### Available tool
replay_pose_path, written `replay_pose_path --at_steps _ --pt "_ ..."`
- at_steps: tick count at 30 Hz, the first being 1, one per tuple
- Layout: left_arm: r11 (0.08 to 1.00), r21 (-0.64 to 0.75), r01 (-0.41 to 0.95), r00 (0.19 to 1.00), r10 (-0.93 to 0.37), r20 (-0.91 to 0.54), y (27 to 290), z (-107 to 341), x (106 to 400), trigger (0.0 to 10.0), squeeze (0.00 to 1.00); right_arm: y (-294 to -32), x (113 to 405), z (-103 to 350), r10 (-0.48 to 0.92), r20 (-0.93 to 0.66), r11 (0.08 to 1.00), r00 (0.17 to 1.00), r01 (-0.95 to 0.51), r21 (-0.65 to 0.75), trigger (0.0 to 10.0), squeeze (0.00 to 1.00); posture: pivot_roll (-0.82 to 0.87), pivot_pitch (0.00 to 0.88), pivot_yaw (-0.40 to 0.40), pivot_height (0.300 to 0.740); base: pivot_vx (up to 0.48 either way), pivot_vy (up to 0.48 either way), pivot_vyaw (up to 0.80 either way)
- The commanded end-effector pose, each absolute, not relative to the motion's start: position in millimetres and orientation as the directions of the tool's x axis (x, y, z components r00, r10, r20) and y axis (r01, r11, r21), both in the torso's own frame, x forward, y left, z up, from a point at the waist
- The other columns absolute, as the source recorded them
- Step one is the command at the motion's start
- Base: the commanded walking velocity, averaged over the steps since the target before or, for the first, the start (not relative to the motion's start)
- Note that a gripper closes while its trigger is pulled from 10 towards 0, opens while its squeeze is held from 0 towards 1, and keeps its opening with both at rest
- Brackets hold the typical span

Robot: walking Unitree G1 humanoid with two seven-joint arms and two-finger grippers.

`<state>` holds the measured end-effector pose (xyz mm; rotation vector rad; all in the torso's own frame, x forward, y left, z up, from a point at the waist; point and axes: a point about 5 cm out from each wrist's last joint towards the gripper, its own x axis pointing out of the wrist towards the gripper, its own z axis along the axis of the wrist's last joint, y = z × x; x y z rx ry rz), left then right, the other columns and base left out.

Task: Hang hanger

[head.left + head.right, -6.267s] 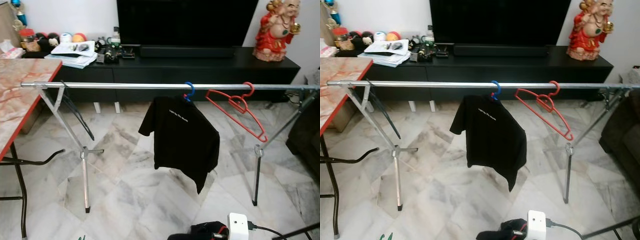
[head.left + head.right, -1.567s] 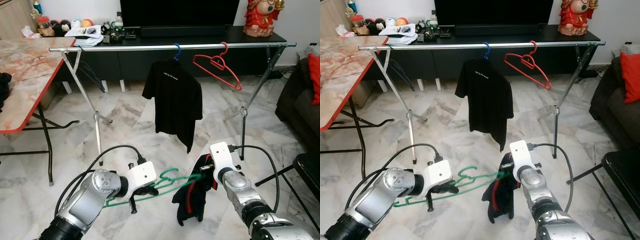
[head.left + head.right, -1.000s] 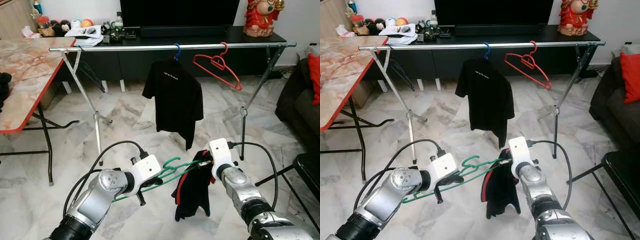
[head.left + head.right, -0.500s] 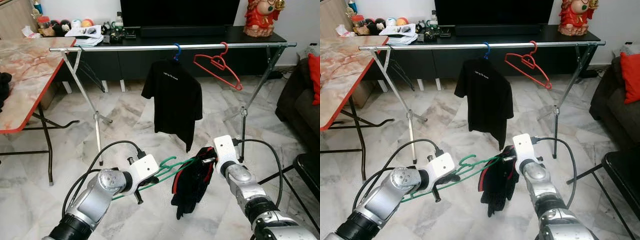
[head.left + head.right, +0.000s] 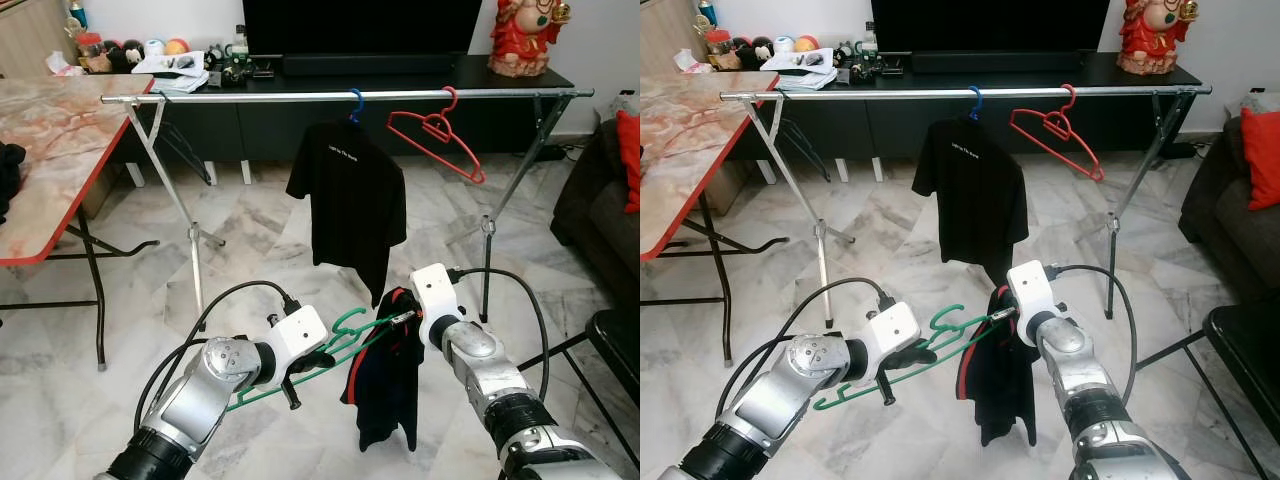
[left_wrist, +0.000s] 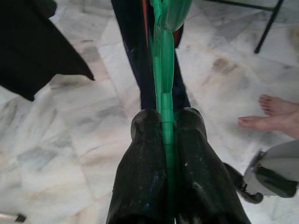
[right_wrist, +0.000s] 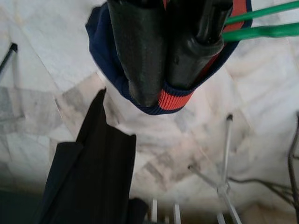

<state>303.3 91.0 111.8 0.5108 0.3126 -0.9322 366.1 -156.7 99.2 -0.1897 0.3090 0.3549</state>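
Note:
My left gripper is shut on the upper bar of a green hanger, held low in front of me; the wrist view shows the bar pinched between its fingers. My right gripper is shut on the red-trimmed collar of a dark navy garment, at the hanger's right end. The garment hangs limp below, and its collar wraps both fingers beside the green hanger bars. Beyond stands a metal clothes rail with a black T-shirt on a blue hanger and a bare red hanger.
A red-edged marble-top table stands at my left. A black TV console runs behind the rail. A dark sofa and a black stool are at my right. A person's bare foot rests on the marble floor.
My right gripper has moved left toward the hanger's end, and the navy garment now hangs longer beneath it. The left gripper has kept its hold on the green hanger.

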Motion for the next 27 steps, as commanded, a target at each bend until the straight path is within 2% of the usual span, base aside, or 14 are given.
replay_pose_path --at_steps 1,6,10,17,24,27 --pt "0.498 0.306 0.811 0.584 -0.662 -0.470 91.7 114.3 307.2 10.0 0.00 -152.4 369.8 114.0 0.321 -0.263 0.930 0.910 -0.356 -0.097 10.0 0.00 -0.01 0.073 -0.030 0.740 0.000 0.000 0.00" --pt "0.506 0.321 0.801 0.597 -0.627 -0.501 94.5 109.9 308.9 10.0 0.00 -164.2 367.9 110.9 0.220 -0.272 0.970 0.937 -0.240 -0.042 10.0 0.00 -0.01 0.076 -0.029 0.740 0.000 0.000 0.00" --pt "0.506 0.320 0.801 0.597 -0.631 -0.496 93.9 109.5 308.5 10.0 0.00 -168.1 364.6 105.3 0.204 -0.299 0.972 0.932 -0.228 -0.050 10.0 0.00 -0.01 0.077 -0.029 0.740 0.000 0.000 0.00" --pt "0.486 0.278 0.828 0.560 -0.698 -0.447 84.8 115.1 304.2 10.0 0.00 -147.4 358.9 114.9 0.375 -0.281 0.913 0.883 -0.405 -0.054 10.0 0.00 -0.02 0.080 -0.029 0.740 0.000 0.000 0.00" --pt "0.507 0.275 0.817 0.577 -0.707 -0.409 84.7 121.4 307.9 10.0 0.00 -135.4 355.9 137.6 0.483 -0.214 0.864 0.849 -0.502 -0.044 10.0 0.00 -0.02 0.082 -0.028 0.740 0.000 0.000 0.00" --pt "0.516 0.266 0.814 0.580 -0.712 -0.394 84.8 122.1 308.7 10.0 0.00 -124.9 347.4 151.0 0.581 -0.184 0.801 0.793 -0.597 -0.044 10.0 0.00 -0.03 0.085 -0.027 0.740 0.000 0.000 0.00"
